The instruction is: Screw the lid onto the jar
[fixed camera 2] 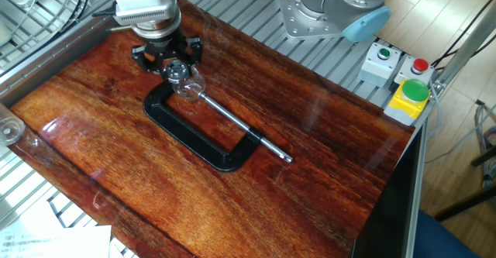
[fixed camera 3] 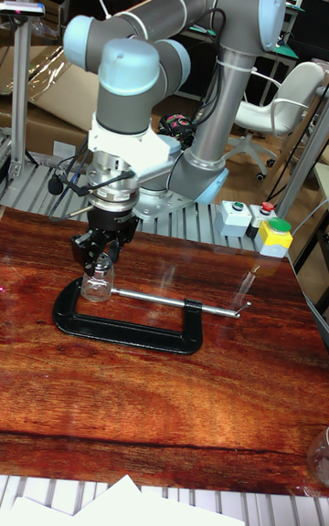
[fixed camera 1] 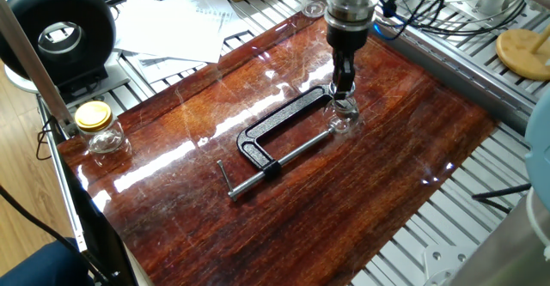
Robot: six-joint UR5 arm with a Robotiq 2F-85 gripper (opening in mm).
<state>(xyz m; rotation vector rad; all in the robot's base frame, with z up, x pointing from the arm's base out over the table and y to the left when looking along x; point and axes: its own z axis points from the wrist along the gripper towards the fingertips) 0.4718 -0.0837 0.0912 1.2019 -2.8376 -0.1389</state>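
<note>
Presently: gripper [fixed camera 1: 344,90] directly above jar [fixed camera 1: 344,114], fingers pointing down, clenched on lid [fixed camera 2: 176,70] | jar upright on wooden table [fixed camera 1: 412,106], at screw end of black C-clamp [fixed camera 1: 279,140], touching it | yellow-lidded jar [fixed camera 1: 99,127] well apart near table's corner | arm [fixed camera 3: 183,33] arched over.

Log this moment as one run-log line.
gripper: over jar, state unclear | small silvery lid: at fingertips | small clear glass jar: held in black C-clamp
</note>
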